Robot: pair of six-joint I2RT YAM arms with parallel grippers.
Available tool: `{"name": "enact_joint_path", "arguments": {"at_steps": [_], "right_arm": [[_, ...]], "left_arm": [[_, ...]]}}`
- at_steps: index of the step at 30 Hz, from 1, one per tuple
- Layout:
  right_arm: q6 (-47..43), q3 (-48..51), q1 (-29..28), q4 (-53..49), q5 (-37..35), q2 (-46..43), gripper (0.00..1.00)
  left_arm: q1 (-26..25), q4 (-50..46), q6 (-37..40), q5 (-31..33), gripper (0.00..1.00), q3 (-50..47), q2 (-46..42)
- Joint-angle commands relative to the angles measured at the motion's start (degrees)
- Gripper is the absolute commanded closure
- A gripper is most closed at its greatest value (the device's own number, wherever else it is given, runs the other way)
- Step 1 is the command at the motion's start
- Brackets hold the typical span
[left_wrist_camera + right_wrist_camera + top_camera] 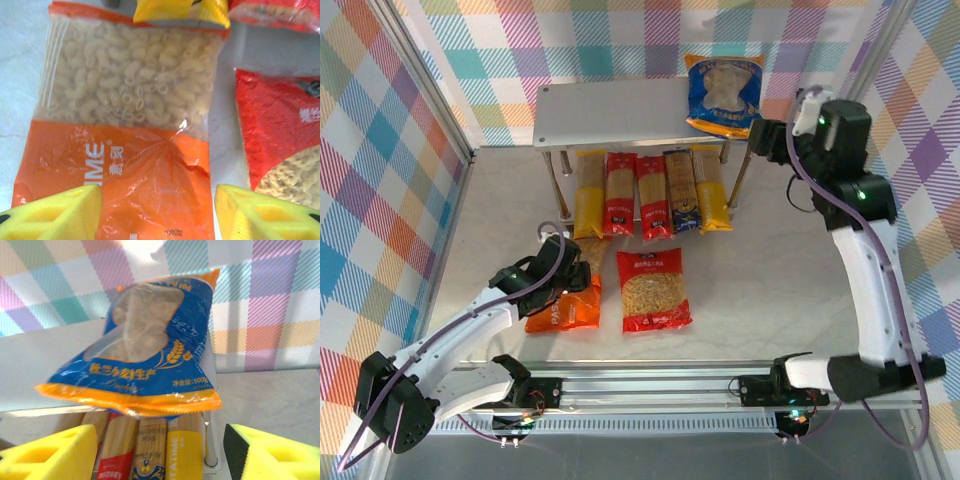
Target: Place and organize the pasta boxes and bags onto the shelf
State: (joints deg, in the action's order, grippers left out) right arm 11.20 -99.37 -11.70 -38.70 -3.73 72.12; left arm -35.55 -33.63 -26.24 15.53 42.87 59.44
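The grey shelf (605,112) stands at the back. A blue bag (724,95) lies on the right end of its top plate, its near edge hanging over the front. My right gripper (754,136) is open just in front of that blue bag (150,360), apart from it. Pasta boxes (651,195), yellow, red and dark blue, lie side by side on the lower board. On the table an orange bag (568,305) lies flat beside a red bag (653,290). My left gripper (157,215) hovers open over the orange bag (130,125), one fingertip at each side.
Checked walls close in the back and both sides. A thin shelf leg (212,440) stands just right of the yellow box (185,450). Bare tabletop (780,270) lies to the right of the red bag (285,140).
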Motion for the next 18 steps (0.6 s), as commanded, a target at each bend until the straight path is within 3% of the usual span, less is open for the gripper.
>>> {"name": "enact_joint_path", "arguments": {"at_steps": [1, 8, 14, 18], "right_arm": [[0.99, 3.51, -0.87, -1.0, 5.31, -3.57, 0.32], [4.1, 17.35, -5.08, -3.97, 9.68, -10.39, 0.27], [7.25, 26.63, -10.97, -3.87, 11.81, -14.45, 0.23], [8.43, 30.27, -15.48, -3.58, 11.93, -15.24, 0.22]], "left_arm": [[-2.38, -0.83, -2.87, 1.65, 0.39, -0.97, -0.02], [-6.87, -4.6, -6.88, 9.36, 0.34, -0.86, 2.8], [-5.81, -3.14, -9.17, 13.96, 0.21, -2.95, 1.25], [-2.08, -0.56, -8.33, 11.12, 0.15, -3.21, 3.69]]}}
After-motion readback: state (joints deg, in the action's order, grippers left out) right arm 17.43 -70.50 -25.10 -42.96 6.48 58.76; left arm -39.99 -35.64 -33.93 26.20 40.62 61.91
